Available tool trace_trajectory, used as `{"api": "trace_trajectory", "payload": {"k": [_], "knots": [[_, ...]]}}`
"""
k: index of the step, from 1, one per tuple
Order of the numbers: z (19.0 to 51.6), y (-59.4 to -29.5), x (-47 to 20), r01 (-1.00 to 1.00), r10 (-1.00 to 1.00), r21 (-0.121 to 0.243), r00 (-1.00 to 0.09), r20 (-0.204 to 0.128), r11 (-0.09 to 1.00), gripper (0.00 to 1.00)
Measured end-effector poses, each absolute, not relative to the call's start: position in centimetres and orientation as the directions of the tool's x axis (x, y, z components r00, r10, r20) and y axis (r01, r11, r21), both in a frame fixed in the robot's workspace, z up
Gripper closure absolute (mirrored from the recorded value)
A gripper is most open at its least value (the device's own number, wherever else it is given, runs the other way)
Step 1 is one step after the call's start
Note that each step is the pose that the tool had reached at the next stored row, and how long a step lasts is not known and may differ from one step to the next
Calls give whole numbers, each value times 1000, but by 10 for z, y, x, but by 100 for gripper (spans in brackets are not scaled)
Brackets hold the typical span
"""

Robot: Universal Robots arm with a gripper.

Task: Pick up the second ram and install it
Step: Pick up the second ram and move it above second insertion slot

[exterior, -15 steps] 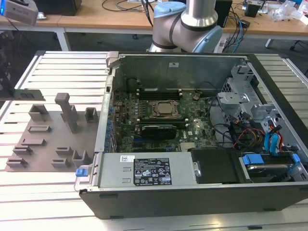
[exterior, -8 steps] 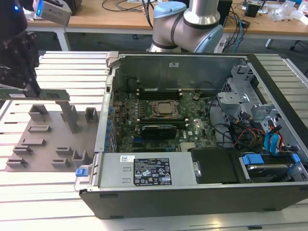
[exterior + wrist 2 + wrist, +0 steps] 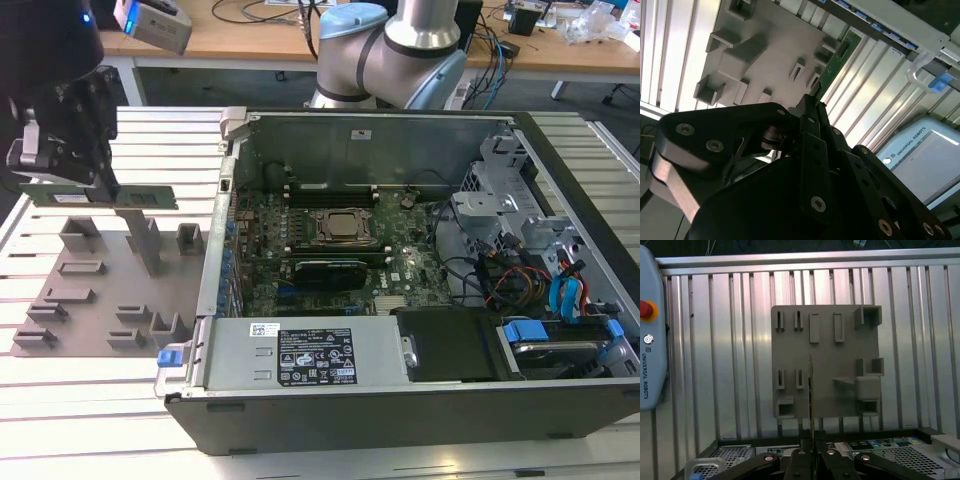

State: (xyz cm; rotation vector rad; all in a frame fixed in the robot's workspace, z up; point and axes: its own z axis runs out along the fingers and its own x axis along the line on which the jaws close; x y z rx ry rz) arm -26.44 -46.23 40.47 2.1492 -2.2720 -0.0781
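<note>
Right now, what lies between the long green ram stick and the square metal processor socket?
In the exterior view, the computer case's grey side wall stands between ram stick and processor socket.

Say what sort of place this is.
Probably a robotics lab: a robot arm, its gripper holding a memory stick, beside an opened computer on a metal table, with cable-strewn desks behind.

**Little of the ram sitting out of sight**

In the exterior view, the end effector [image 3: 88, 182] is running off the upper left corner. Its fingers [image 3: 103, 175] are covering part of the second ram [image 3: 145, 197]. In the first wrist view the stick is showing edge-on, its chips too thin to tell. The picture's edge is cropping the computer case [image 3: 400, 420] at the exterior view's right.
</note>
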Motion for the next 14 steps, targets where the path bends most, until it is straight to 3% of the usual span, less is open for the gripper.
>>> {"api": "trace_trajectory", "payload": {"k": [14], "knots": [[405,-462,-202,-997,-998,47,-56,-25,55,86]]}}
